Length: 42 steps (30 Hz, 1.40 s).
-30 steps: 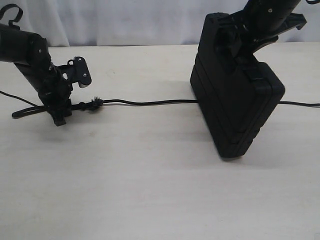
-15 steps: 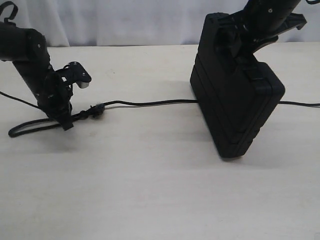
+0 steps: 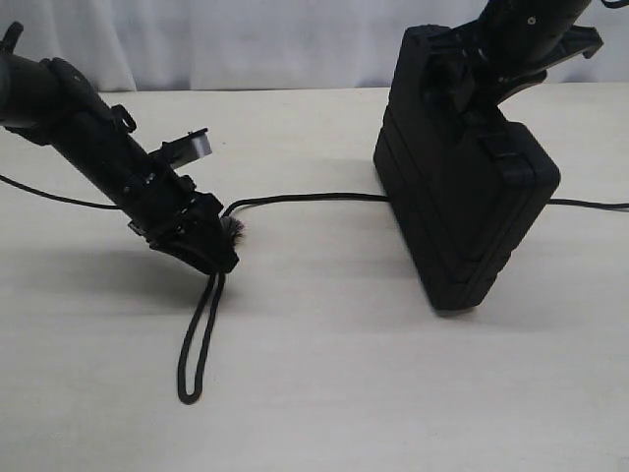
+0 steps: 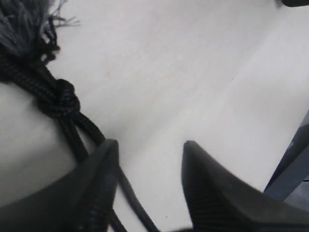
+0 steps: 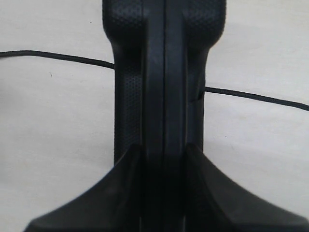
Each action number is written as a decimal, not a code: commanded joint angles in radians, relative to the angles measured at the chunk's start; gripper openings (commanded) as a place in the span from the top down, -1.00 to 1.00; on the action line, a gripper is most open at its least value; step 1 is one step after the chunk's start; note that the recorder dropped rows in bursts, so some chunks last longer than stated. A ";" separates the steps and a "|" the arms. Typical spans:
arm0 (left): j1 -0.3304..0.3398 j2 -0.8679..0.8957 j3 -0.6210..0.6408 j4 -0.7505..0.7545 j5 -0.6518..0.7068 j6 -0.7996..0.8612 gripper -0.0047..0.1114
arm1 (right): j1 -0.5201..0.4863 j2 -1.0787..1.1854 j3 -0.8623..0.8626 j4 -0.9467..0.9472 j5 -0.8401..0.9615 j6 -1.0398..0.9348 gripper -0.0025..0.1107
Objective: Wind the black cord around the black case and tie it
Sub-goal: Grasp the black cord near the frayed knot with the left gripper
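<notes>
The black case stands on edge at the right of the table, tilted, with my right gripper shut on its top edge. In the right wrist view the fingers clamp both sides of the case at the gripper. The black cord runs under the case and out on both sides. Its looped end lies toward the table's front. My left gripper is down at the knot, open, with a strand lying along one finger's inner side.
A white curtain hangs behind the table's back edge. A thin smooth cable trails from the left arm over the table. The cord's far part leaves the view on the right.
The left arm has swung right and toward the front, and the cord's looped end has come with it. The loop lay flat at the left; now it points frontward. The right arm holds still.
</notes>
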 commanded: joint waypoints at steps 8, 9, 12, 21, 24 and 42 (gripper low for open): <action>0.000 -0.035 -0.032 0.122 -0.103 -0.026 -0.01 | -0.010 0.012 0.003 -0.014 0.022 -0.021 0.88; 0.000 -0.048 -0.040 0.146 -0.145 -0.057 -0.01 | -0.010 0.012 0.003 -0.014 0.022 -0.021 0.88; 0.000 -0.078 -0.040 0.216 -0.266 -0.128 -0.01 | -0.010 0.012 0.003 -0.014 0.022 -0.021 0.88; -0.088 -0.053 -0.038 0.270 -0.393 -0.242 -0.01 | -0.010 0.012 0.003 -0.014 0.022 -0.021 0.88; -0.145 -0.046 -0.038 0.275 -0.427 -0.244 -0.01 | -0.010 0.012 0.003 -0.014 0.022 -0.021 0.88; -0.198 0.031 -0.038 0.479 -0.413 -0.607 0.31 | -0.010 0.012 0.003 -0.014 0.022 -0.021 0.88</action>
